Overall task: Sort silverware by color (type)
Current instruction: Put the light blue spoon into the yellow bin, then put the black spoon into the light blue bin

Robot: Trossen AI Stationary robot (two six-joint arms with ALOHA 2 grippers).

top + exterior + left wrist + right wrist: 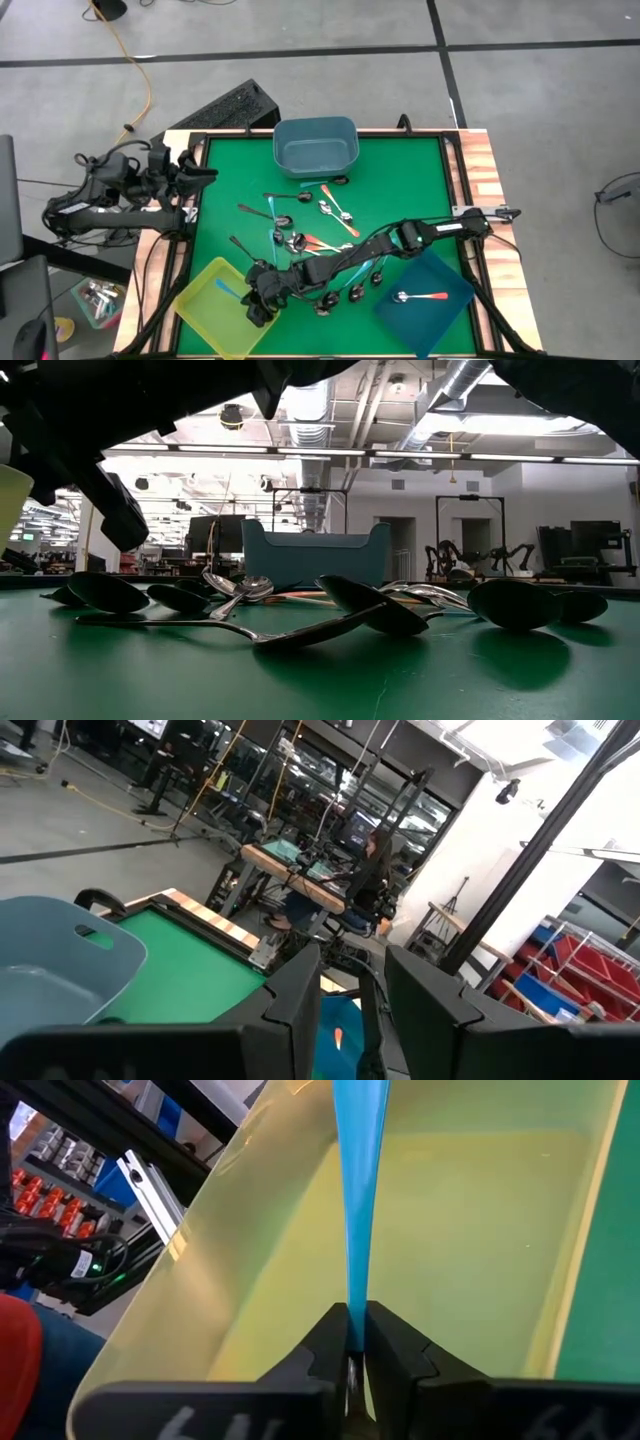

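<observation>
The right gripper reaches across the green counter to the yellow bin at the counter's front left corner, and in the right wrist view its fingers are clamped on the base of a light blue spoon handle that stretches out over the bin's yellow floor. From above, that blue-handled spoon shows inside the yellow bin, just ahead of the gripper. The rest of the silverware lies scattered over the middle of the counter, bowls shining, some of it under the right arm. One orange-handled spoon lies in the dark blue bin at the front right corner. A grey-blue bin stands at the middle of the far edge. The left gripper waits over the counter's left edge, well away from the spoons, its fingers parted and grasping nothing.
</observation>
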